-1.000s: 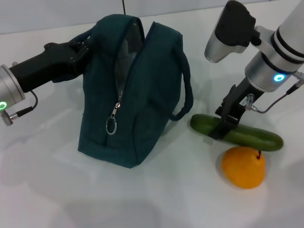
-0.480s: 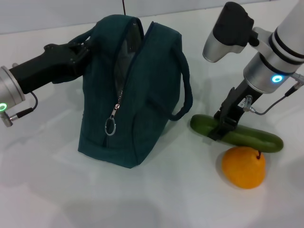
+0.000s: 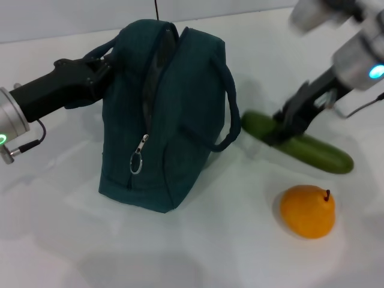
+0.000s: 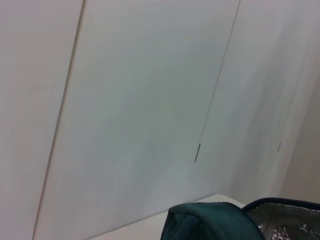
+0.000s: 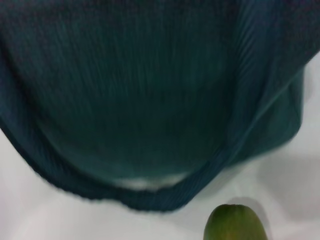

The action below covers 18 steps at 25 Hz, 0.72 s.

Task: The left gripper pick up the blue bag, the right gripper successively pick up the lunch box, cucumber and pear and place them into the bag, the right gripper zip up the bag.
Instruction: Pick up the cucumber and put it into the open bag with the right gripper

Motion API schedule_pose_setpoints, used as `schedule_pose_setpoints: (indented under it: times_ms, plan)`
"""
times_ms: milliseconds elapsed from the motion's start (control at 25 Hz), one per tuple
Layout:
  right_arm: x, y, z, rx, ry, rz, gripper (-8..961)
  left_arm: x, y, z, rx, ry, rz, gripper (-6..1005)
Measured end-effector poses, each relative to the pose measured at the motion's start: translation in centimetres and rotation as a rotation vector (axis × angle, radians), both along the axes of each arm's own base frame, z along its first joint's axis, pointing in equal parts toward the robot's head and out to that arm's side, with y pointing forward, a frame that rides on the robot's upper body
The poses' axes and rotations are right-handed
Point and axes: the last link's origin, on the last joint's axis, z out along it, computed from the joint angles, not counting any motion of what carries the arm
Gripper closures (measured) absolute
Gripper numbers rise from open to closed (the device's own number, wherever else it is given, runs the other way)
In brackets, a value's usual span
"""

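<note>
gripping cucumber (image 3: 298,146) in right hand (image 3: 282,133), beside blue bag (image 3: 165,114)

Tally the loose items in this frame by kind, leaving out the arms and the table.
Bags: 1, the blue bag, open at the top
Vegetables: 1, the cucumber
Fruit: 1, the pear
Lunch boxes: 0 in view
Total: 3

A plain white desk (image 3: 198,252) fills the head view — smooth, matte, with soft grey shadows on it. Behind it rises a pale wall (image 4: 140,100) of flat white panels, split by thin dark vertical seams. The light is even and diffuse — no hard-edged shadows anywhere on the surface.
</note>
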Motion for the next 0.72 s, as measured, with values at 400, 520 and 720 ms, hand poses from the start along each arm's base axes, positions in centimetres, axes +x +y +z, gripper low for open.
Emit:
schedule_pose_setpoints:
  times_ms: [400, 520, 720]
  plan:
    - [1.3, -0.8, 8.5, 0.262, 0.514, 0.076, 380, 0.0, -0.7, 0.3, 0.018, -0.030, -0.036, 946]
    - [1.4, -1.3, 9.9, 0.319, 0.633, 0.126, 379, 0.0, -1.1, 0.9, 0.041, -0.072, -0.049, 946]
    - [0.7, -2.5, 11.3, 0.380, 0.844, 0.258, 377, 0.2, -1.6, 1.7, 0.071, -0.128, -0.077, 946]
